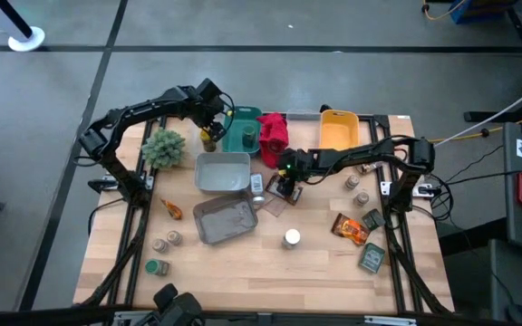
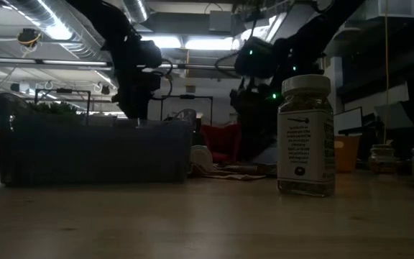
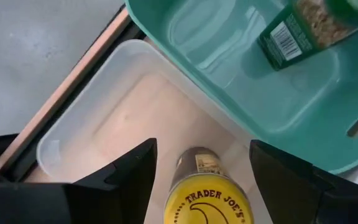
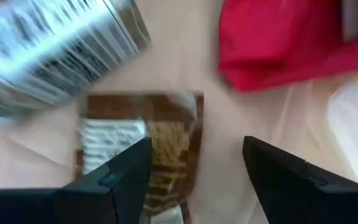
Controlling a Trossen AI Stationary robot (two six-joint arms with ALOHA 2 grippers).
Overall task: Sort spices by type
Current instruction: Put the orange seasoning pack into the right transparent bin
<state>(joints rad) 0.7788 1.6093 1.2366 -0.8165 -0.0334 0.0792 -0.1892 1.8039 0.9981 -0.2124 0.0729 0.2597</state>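
- The wooden table point(image 1: 270, 263) is sitting on a grey floor, and the low view is showing a dim workshop with ceiling lights and ducts behind it.
- Along the far edge, a teal bin point(image 1: 241, 131), a red cloth point(image 1: 273, 132) and a yellow bin point(image 1: 338, 129) are lining up, with a little green plant point(image 1: 164, 148) off to the left.
- Two grey bins point(image 1: 222, 172) are sitting mid-table, one nearer the front than the other.
- Loose jars are hanging out at the front left point(image 1: 157, 266), a white-lid jar point(image 1: 292, 238) at front centre, and more jars point(image 1: 357, 187) plus an orange packet point(image 1: 350, 228) and a green packet point(image 1: 372, 257) on the right.
- The left arm is reaching in from the left edge, bent at the elbow, with the left gripper point(image 3: 201, 171) hanging over a clear tub point(image 3: 98, 124) beside the teal bin.
- Its fingers are spread wide, straddling a yellow-lid jar point(image 3: 209, 202) standing in that tub without visibly touching it; another jar point(image 3: 309, 28) is standing in the teal bin.
- The right arm is stretching from the right edge toward the table's middle, with the right gripper point(image 4: 194, 171) pointing down just in front of the cloth.
- Its fingers are also wide, holding nothing, hovering over a flat brown packet point(image 4: 145, 146) with a tipped jar point(image 4: 55, 50) right beside it.
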